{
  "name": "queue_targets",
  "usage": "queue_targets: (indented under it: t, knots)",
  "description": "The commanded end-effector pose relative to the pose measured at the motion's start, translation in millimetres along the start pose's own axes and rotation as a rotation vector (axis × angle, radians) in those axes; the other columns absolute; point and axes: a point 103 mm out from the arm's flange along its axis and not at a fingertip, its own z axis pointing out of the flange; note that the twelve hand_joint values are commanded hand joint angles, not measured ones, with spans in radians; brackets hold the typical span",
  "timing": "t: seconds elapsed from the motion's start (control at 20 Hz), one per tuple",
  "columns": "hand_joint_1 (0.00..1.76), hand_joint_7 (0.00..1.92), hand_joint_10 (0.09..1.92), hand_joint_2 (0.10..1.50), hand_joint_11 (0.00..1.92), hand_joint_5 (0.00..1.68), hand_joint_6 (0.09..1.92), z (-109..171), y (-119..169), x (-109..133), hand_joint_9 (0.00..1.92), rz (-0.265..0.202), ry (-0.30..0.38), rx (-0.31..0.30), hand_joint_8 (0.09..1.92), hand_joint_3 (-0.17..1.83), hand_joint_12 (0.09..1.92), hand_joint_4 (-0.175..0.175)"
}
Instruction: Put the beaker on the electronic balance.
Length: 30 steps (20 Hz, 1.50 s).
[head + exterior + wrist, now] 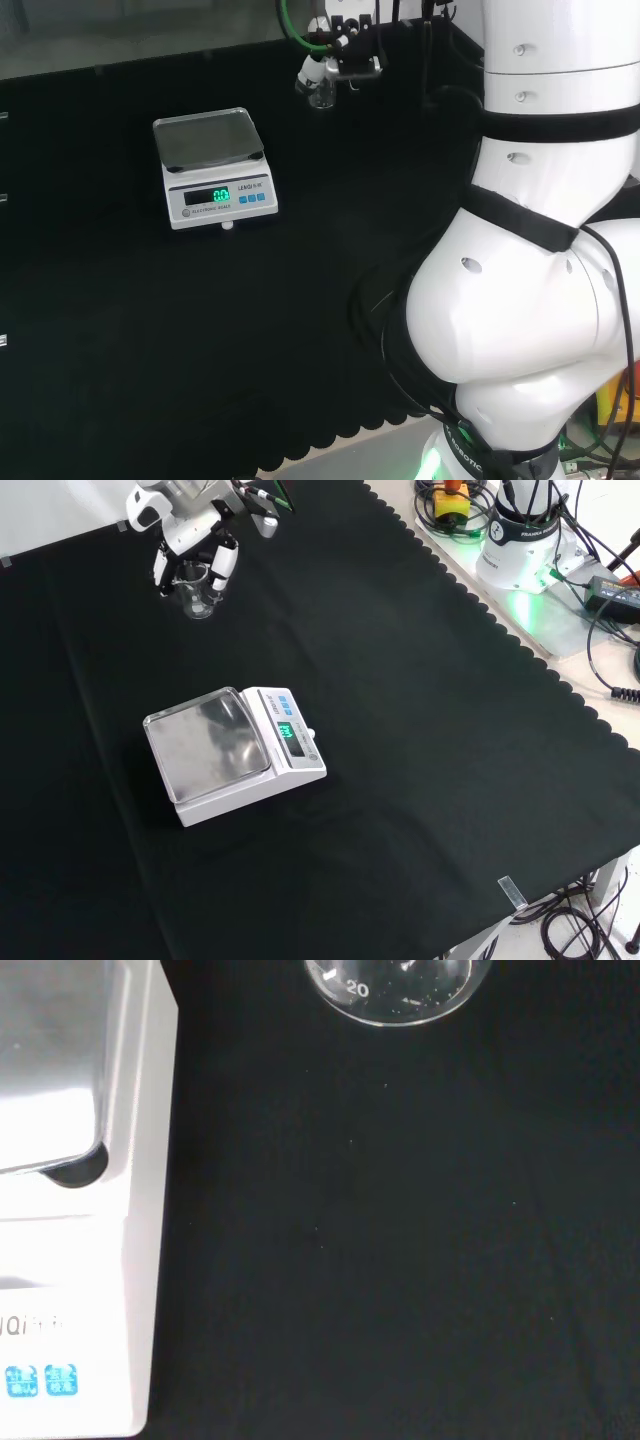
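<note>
— Beaker (198, 592) first: where does it sit?

— At the far end of the black cloth (420, 740) in the front view, near the top left corner of that view. It is clear glass, upright as far as I can judge, and the hand (190, 540) is around its upper part. In the head view the same glass (321, 92) shows at the top middle, just under the white fingertips.

— So the hand has hold of it?

— Fingers (226, 560) come down on either side of the glass, curled in toward it, so it looks grasped. Whether its base touches the cloth or hangs just clear, I cannot tell.

— And the electronic balance (235, 752)?

— Well apart from the beaker, nearer the middle of the cloth in the front view. Its steel pan (208, 742) is bare and the green display is lit. In the head view it stands to the left of the hand and closer to the camera.

— What does the wrist view give?

— One white side of the balance with a corner of the pan, blue buttons (40, 1381), and the round clear bottom of the beaker with a printed mark on it, dark cloth between the two
</note>
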Motion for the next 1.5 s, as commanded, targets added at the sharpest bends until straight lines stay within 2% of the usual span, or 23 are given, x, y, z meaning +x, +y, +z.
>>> queue_targets:
  t: [0.05, 0.35, 0.6, 1.15, 1.5]
  knots:
    - [1.16, 0.96, 0.51, 1.14, 1.49, 0.58, 0.78, -3, 12, 20, 1.33, -0.019, -0.018, 0.023, 0.89, -0.17, 0.75, -0.175]
    - [1.15, 0.96, 0.5, 1.14, 1.5, 0.58, 0.78, -9, 22, 33, 1.34, -0.039, -0.02, 0.017, 0.89, -0.17, 0.75, -0.175]
    - [1.15, 0.96, 0.5, 1.14, 1.5, 0.58, 0.78, -12, 31, 57, 1.34, -0.09, -0.016, 0.01, 0.88, -0.17, 0.75, -0.175]
    - [1.14, 0.96, 0.49, 1.14, 1.5, 0.57, 0.77, -2, 51, 117, 1.35, -0.207, -0.022, 0.035, 0.88, -0.17, 0.75, -0.175]
    - [1.14, 0.96, 0.48, 1.14, 1.49, 0.57, 0.77, 16, 54, 140, 1.35, -0.255, -0.03, 0.066, 0.88, -0.17, 0.75, -0.175]
